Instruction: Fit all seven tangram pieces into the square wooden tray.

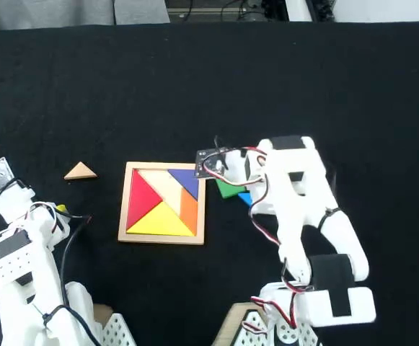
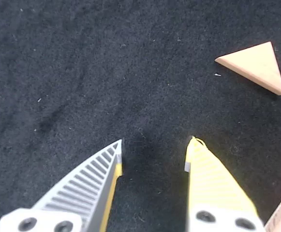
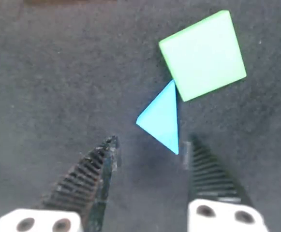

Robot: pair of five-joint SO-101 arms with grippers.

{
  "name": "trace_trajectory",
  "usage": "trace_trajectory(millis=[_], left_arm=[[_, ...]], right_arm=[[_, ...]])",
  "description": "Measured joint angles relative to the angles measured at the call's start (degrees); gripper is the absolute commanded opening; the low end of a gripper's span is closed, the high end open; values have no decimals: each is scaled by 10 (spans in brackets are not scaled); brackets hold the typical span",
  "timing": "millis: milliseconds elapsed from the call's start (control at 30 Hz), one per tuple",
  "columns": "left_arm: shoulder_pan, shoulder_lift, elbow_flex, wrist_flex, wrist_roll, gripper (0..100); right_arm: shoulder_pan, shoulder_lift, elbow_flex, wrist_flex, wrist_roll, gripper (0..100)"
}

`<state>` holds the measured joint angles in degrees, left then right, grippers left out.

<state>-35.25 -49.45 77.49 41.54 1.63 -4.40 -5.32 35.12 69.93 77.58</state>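
Lying flat: black cloth (image 1: 339, 86) w/ tray (image 1: 124, 205).

Square wooden tray (image 1: 125, 209), table centre: holds red triangle (image 1: 143, 200), yellow triangle (image 1: 161, 220), orange piece (image 1: 188, 209) and purple triangle (image 1: 186, 180). Tan triangle (image 1: 80, 171) lies apart, left of the tray. Green piece (image 1: 228, 189) and blue piece (image 1: 244, 197) lie just right of it, partly covered by the right arm (image 1: 296, 194).

High camera: fixed overhead, facing down across the whole table (image 1: 86, 86), arms at its near edge; left wrist camera: close to the surface, looking past the left gripper (image 2: 153, 145), sharing the wooden triangle (image 2: 256, 66) with the high view; right wrist camera: equally close, past the right gripper (image 3: 147, 142), sharing the green square (image 3: 202, 55) and blue triangle (image 3: 163, 118).
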Motion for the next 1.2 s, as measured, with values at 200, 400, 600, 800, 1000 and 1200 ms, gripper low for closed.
trace_trajectory(millis=[200, 400, 600, 800, 1000, 1200], left_arm=[[0, 0, 0, 0, 0, 216], [0, 0, 0, 0, 0, 216], [0, 0, 0, 0, 0, 216], [3, 0, 0, 0, 0, 216], [3, 0, 0, 0, 0, 216], [3, 0, 0, 0, 0, 216]], right_arm=[[-5, 75, 0, -49, 0, 320], [-8, 118, -11, -78, 0, 281], [-8, 129, -32, -79, -1, 234], [-4, 129, -37, -80, -1, 103], [-3, 130, -37, -80, -1, 21], [-3, 132, -37, -80, -1, 22]])
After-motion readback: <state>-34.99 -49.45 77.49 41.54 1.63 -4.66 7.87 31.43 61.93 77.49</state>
